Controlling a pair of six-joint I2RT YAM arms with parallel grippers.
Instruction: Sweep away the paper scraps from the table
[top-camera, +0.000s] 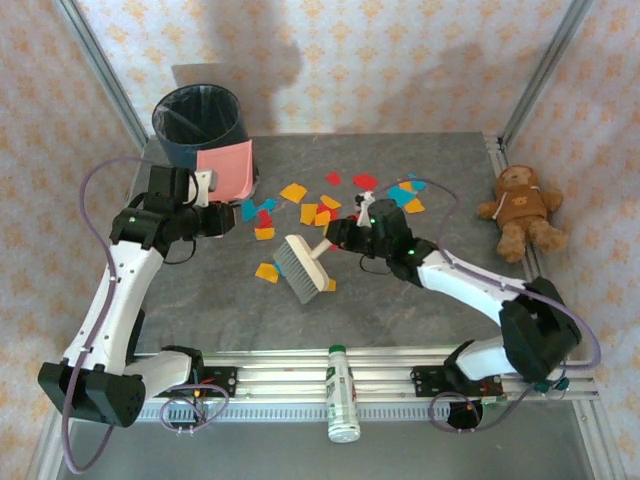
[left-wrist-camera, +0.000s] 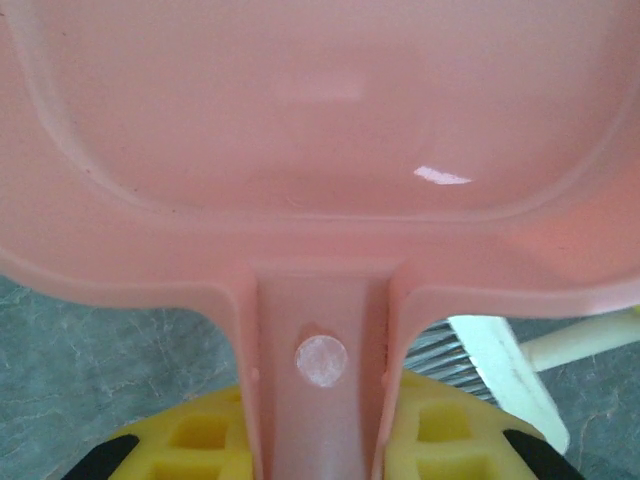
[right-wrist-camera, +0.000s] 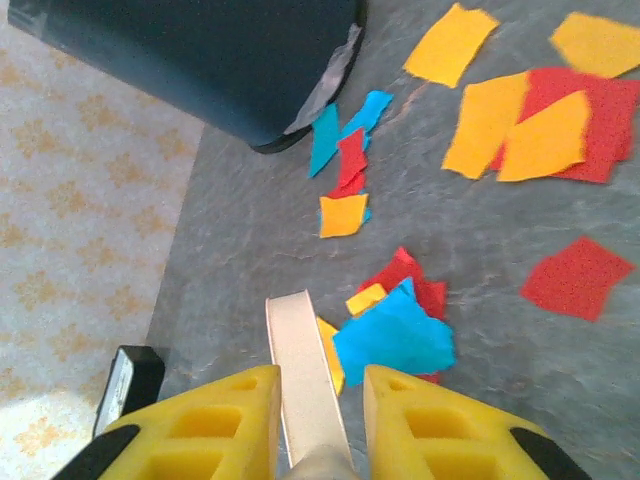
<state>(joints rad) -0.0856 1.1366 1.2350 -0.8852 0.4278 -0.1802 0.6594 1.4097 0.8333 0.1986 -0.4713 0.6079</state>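
Several paper scraps (top-camera: 318, 208), red, orange, yellow and teal-blue, lie scattered across the middle and back of the table (top-camera: 420, 310). My left gripper (top-camera: 205, 190) is shut on the handle of a pink dustpan (top-camera: 226, 168), whose pan is held up in front of the bin. In the left wrist view the dustpan (left-wrist-camera: 320, 130) rises from between the yellow fingers (left-wrist-camera: 200, 440). My right gripper (top-camera: 345, 232) is shut on the cream handle (right-wrist-camera: 305, 380) of a brush. Its bristle head (top-camera: 298, 268) is held above the table near two orange scraps. More paper scraps (right-wrist-camera: 395, 335) lie just beyond the right fingers.
A dark blue round bin (top-camera: 200, 122) stands at the back left, seen close in the right wrist view as the bin (right-wrist-camera: 200, 60). A teddy bear (top-camera: 522, 208) sits at the right edge. A bottle (top-camera: 343, 392) lies on the front rail.
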